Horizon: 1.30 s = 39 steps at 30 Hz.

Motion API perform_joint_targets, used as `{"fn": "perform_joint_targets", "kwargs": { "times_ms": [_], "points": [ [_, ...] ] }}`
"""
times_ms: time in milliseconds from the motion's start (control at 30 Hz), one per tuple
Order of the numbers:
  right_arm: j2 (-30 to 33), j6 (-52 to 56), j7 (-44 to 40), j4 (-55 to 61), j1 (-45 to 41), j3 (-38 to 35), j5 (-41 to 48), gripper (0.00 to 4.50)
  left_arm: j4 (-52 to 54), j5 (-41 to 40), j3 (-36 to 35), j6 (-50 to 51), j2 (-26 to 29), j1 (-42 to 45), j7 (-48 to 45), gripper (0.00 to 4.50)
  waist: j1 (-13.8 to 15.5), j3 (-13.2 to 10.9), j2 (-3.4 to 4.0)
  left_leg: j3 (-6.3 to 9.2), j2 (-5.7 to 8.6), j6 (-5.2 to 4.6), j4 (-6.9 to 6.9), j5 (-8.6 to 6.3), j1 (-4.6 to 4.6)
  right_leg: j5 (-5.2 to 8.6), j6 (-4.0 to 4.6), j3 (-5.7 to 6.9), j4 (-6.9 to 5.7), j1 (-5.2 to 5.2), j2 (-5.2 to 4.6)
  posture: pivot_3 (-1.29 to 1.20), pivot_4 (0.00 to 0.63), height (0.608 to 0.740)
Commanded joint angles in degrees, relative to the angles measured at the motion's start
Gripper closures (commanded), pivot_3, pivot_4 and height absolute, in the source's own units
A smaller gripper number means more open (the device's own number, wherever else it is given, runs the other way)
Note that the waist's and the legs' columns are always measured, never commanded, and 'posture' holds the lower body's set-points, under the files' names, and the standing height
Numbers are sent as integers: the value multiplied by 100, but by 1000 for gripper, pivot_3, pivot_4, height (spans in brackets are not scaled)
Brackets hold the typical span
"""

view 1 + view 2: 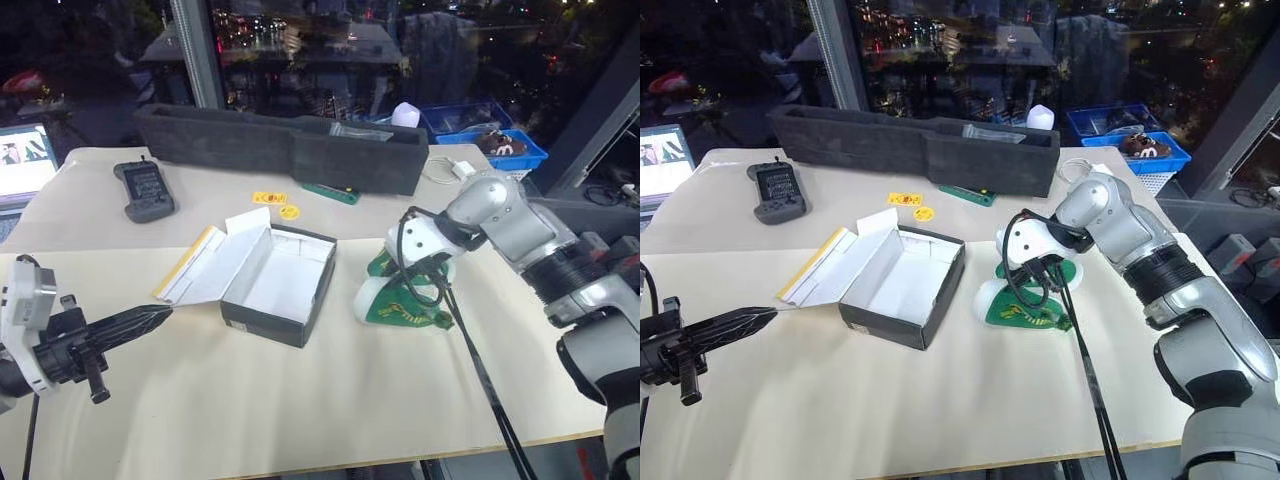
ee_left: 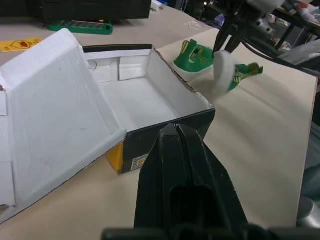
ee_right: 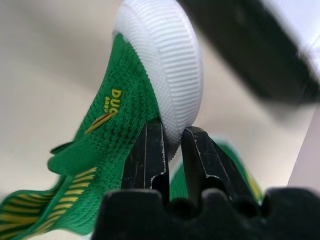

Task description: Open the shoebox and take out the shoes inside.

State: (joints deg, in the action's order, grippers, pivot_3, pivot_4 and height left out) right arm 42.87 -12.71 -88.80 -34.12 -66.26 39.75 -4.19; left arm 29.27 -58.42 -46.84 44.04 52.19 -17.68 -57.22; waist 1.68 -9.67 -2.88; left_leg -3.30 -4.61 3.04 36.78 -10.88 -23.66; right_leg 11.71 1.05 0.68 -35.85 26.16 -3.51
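The shoebox [image 1: 265, 322] stands open in the middle of the table, its lid [image 1: 215, 265] folded back to the left and its white inside empty. Just right of the box, my right gripper [image 3: 171, 131] points down and is shut on the edge of one green shoe [image 1: 400, 308] with a white sole, which is tilted low at the table. The other green shoe [image 2: 195, 52] lies right behind it. My left gripper [image 1: 160, 316] is shut and empty, held level near the table's front left and pointing at the box's near corner.
A long dark grey foam tray [image 1: 280, 145] runs along the back. A handheld device [image 1: 147, 190], yellow stickers [image 1: 270, 198] and a green tool [image 1: 330, 192] lie in front of it. Blue bins [image 1: 495, 140] sit at back right, a laptop [image 1: 22, 160] at far left.
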Motion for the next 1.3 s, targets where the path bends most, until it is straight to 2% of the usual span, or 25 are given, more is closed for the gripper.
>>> {"fn": "perform_joint_targets", "kwargs": {
  "times_ms": [33, 100, 133, 300, 400, 467, 500, 633, 800, 867, 1033, 1100, 1200, 1300],
  "points": [
    [-157, -513, -123, -909, 177, 379, -924, 4306, 73, -17, -37, -57, 98, 111, 13, 4500, 0, 5, -3, 0, 0, -4, 0, -2, -4, -5, -6, 0, -4, 1, 0, 0, 150, 738],
    [-328, -701, -71, -1292, 204, 467, -1203, 4306, 71, -27, -14, -46, 110, 141, 19, 4500, 24, 10, -4, 5, 0, -14, -1, -4, -6, -7, -16, 2, -21, -7, 6, 0, 150, 738],
    [-420, -822, 18, -1493, 204, 505, -1359, 4306, 72, -31, -7, -37, 113, 158, 26, 4500, 44, 11, -3, 14, -4, -53, -5, 16, -6, 5, -15, 5, -24, -10, 13, 0, 150, 738],
    [-789, -1065, 432, -2194, 116, 386, -1734, 4306, 101, -68, -2, -4, 126, 194, 61, 4500, 51, 45, -13, 12, 2, -66, -12, -17, -6, 23, -29, 1, -17, -35, 10, 0, 150, 738],
    [-858, -1162, 483, -2377, 82, 312, -1832, 4306, 104, -58, -5, 2, 129, 198, 64, 4500, 33, 68, -43, 13, 0, -68, -8, -26, 30, 39, -39, 4, -6, -81, 10, 0, 150, 738],
    [-877, -1088, 489, -2386, 88, 174, -1779, 3393, 107, -61, -4, 11, 130, 196, 68, 4500, 46, 68, -43, 12, 3, -59, 0, -36, 66, 42, -40, 4, 6, -98, 2, 0, 150, 738],
    [-854, -1161, 569, -2319, 89, 86, -1751, 3150, 107, -76, 2, 19, 131, 203, 73, 4500, 48, 68, -43, 10, 6, -25, 1, -56, 76, 43, -40, 2, 8, -105, -1, 0, 150, 738],
    [-689, -1248, 583, -1822, 112, -282, -1581, 1900, 113, -93, 43, 19, 125, 225, 88, 4500, 48, 67, -40, 10, 3, -20, 2, -59, 77, 42, -40, 2, 1, -102, -2, 0, 150, 738],
    [-272, -718, 71, -433, 399, -876, -1040, 1900, 83, -82, 122, 4, 126, 275, 96, 4500, 41, 56, -22, 9, 0, -22, 1, -56, 64, 42, -38, 1, -24, -101, 4, 0, 150, 738],
    [-79, -336, -146, 282, 609, -1120, -755, 1900, 65, -72, 159, -4, 130, 305, 95, 4500, 34, 33, 15, 9, 1, -57, 1, -33, 42, 42, -38, 0, -25, -87, 7, 0, 150, 738],
    [354, 1384, -363, 2153, 1121, -1858, 596, 1900, -4, 13, 351, -73, 114, 467, 149, 4500, -55, 15, 45, 13, -9, -65, -7, -48, 21, 53, -63, -3, -37, -66, 25, 0, 150, 738],
    [433, 1958, -195, 2595, 1234, -2202, 929, 1900, -37, 38, 442, -100, 89, 572, 214, 4500, -119, 11, 50, 12, -10, -70, -7, -58, 15, 55, -57, -6, -36, -59, 28, 0, 150, 738],
    [400, 2796, 478, 3008, 1379, -2801, 1326, 1900, -137, 226, 612, -222, -6, 758, 402, 4500, -167, 9, 52, 8, -9, -73, -6, -64, 12, 55, -58, -13, -34, -55, 28, 0, 150, 738],
    [157, 3564, 1597, 3397, 1666, -3512, 1489, 1900, -339, 502, 764, -380, -322, 1116, 1038, 4500, -160, 10, 52, 6, -9, -73, -4, -64, 16, 62, -72, -13, -35, -57, 27, 0, 150, 738]
  ]
}}
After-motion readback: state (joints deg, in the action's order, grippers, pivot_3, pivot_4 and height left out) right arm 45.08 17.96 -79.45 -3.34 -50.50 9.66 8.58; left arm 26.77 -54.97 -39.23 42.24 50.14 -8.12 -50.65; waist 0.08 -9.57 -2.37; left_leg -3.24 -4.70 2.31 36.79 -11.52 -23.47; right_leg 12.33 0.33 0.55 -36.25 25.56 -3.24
